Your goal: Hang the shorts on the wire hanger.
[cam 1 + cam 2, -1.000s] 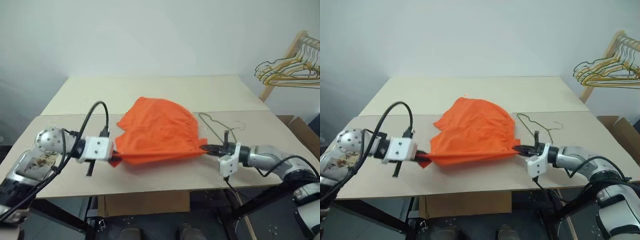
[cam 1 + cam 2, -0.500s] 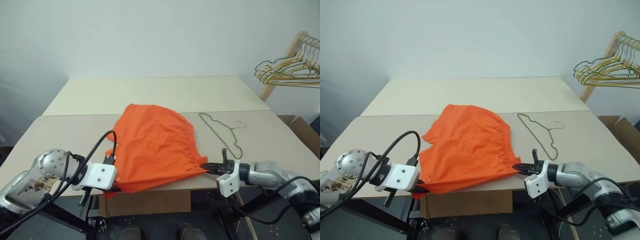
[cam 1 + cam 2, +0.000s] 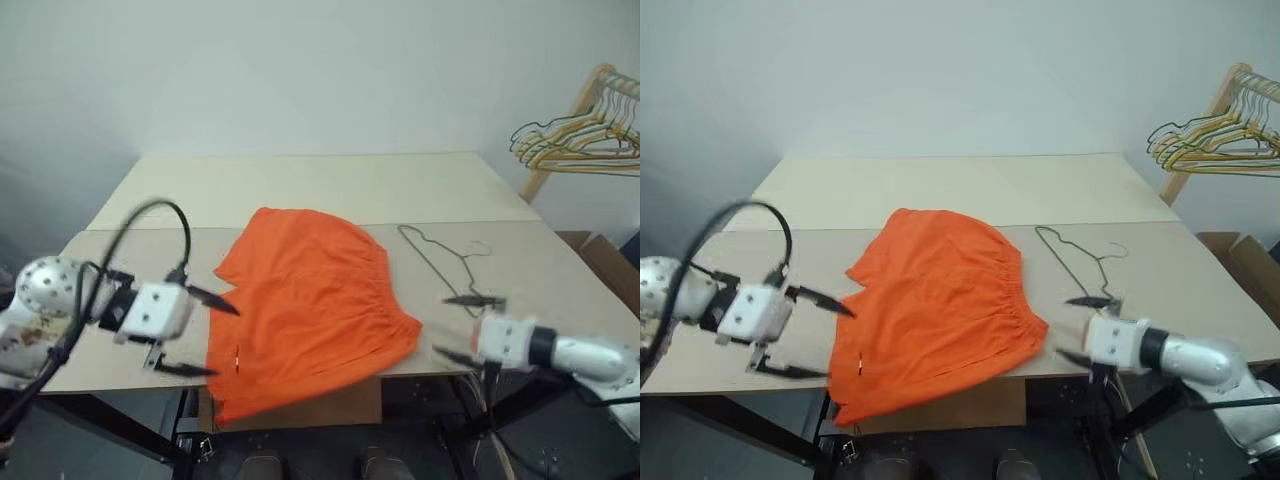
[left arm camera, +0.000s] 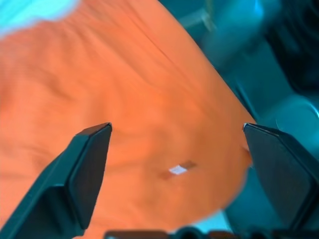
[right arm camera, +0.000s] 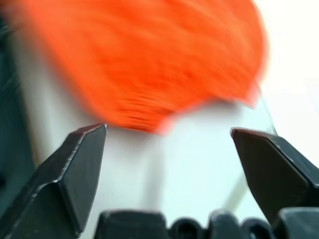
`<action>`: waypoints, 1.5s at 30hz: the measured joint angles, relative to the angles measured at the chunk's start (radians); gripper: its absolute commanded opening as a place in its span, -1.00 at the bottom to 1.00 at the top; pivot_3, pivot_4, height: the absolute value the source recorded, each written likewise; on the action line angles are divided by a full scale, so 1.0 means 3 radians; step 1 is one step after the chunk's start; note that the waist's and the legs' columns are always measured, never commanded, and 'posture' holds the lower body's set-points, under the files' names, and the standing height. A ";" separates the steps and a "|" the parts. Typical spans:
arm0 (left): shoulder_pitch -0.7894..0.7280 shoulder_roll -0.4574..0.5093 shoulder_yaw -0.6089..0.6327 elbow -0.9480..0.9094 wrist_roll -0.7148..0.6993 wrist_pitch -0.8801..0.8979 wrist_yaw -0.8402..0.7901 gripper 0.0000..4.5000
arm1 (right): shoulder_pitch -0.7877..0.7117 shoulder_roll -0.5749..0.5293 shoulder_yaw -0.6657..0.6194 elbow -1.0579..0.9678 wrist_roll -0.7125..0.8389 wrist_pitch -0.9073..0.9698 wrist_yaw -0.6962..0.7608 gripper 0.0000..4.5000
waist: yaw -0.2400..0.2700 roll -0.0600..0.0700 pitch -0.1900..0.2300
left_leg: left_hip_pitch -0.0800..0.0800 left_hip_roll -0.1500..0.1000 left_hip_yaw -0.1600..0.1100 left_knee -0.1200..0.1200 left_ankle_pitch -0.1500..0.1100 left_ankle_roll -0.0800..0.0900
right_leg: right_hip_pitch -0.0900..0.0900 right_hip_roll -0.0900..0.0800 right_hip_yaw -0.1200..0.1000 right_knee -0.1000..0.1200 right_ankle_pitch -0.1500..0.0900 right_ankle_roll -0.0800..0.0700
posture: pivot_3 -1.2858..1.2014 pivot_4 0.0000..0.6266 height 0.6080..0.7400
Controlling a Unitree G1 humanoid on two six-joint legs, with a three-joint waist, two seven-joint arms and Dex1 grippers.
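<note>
Left eye view: the left claw gapes wide, empty, just beside the bright orange fabric shorts, which lie on the beige counter, their hem overhanging its near edge. The right claw is wide, empty, near the thin grey wire hanger.

Left wrist view: the fingers straddle orange cloth without touching it.

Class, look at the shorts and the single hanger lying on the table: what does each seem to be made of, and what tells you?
Shorts: thin woven fabric, matt bright orange, probably a light synthetic; it lies limp, with a gathered waistband. Hanger: thin bent metal wire, dull grey-olive; the line is slim and stiff, ending in a small hook.
</note>
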State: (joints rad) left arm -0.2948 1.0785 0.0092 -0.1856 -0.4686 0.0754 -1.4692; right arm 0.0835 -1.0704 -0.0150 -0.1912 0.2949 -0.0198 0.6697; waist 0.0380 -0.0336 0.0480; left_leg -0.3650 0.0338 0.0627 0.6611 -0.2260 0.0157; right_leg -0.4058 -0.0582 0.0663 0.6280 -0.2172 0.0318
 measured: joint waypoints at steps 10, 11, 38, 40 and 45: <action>-0.0643 -0.0967 -0.0181 -0.0041 -0.0086 0.0966 0.1034 0.95 | -0.1775 0.0581 0.0290 0.0982 0.0072 0.3229 -0.0690 1.00 | -0.0004 -0.0005 -0.0003 | -0.0025 -0.0006 -0.0001 0.0002 0.0001 0.0002 | -0.0021 0.0018 0.0005 0.0000 0.0010 0.0000 | 0.14 -1.00 1.00; -0.0667 -0.0999 -0.0206 -0.0059 -0.0084 0.0999 0.1059 0.95 | -0.1930 0.0663 0.0353 0.1215 -0.0009 0.3349 -0.0736 1.00 | -0.0002 -0.0005 -0.0004 | -0.0038 -0.0006 -0.0003 0.0002 0.0001 0.0003 | -0.0033 0.0019 0.0005 0.0001 0.0011 0.0001 | 0.14 -1.00 1.00; -0.0721 -0.1075 -0.0235 -0.0052 -0.0001 0.0980 0.1031 0.96 | -0.2454 0.1068 0.0261 0.2190 -0.0422 0.4041 -0.0565 -0.98 | 0.0023 -0.0021 -0.0021 | -0.0072 0.0002 -0.0017 0.0003 -0.0002 0.0007 | -0.0056 0.0038 0.0005 -0.0006 0.0027 0.0019 | 0.13 -1.00 1.00; -0.0821 -0.1148 -0.0243 0.0059 0.0040 0.0951 0.1046 0.96 | -0.2414 0.1082 0.0171 0.1938 -0.0451 0.4049 -0.0725 -0.98 | 0.0017 -0.0015 -0.0018 | -0.0078 0.0000 -0.0016 0.0003 0.0001 0.0004 | -0.0063 0.0038 0.0010 -0.0004 0.0028 0.0019 | 0.13 -1.00 1.00; -0.1208 -0.1440 -0.0256 0.0387 0.0163 0.0908 0.1234 0.96 | -0.2434 0.1159 -0.0150 0.1014 -0.0654 0.3622 -0.1236 -0.98 | -0.0004 -0.0009 -0.0019 | -0.0079 0.0002 -0.0018 0.0004 0.0001 0.0003 | -0.0064 0.0044 0.0012 -0.0003 0.0028 0.0019 | 0.12 -1.00 1.00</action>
State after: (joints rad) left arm -0.6573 0.6463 -0.0675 -0.0694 -0.4197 0.3478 -1.0990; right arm -0.6468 -0.7228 -0.0601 0.1131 0.0988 1.0669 0.2988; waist 0.0369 -0.0363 0.0424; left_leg -0.3886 0.0344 0.0573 0.6621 -0.2256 0.0167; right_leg -0.4251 -0.0449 0.0699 0.6270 -0.2087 0.0375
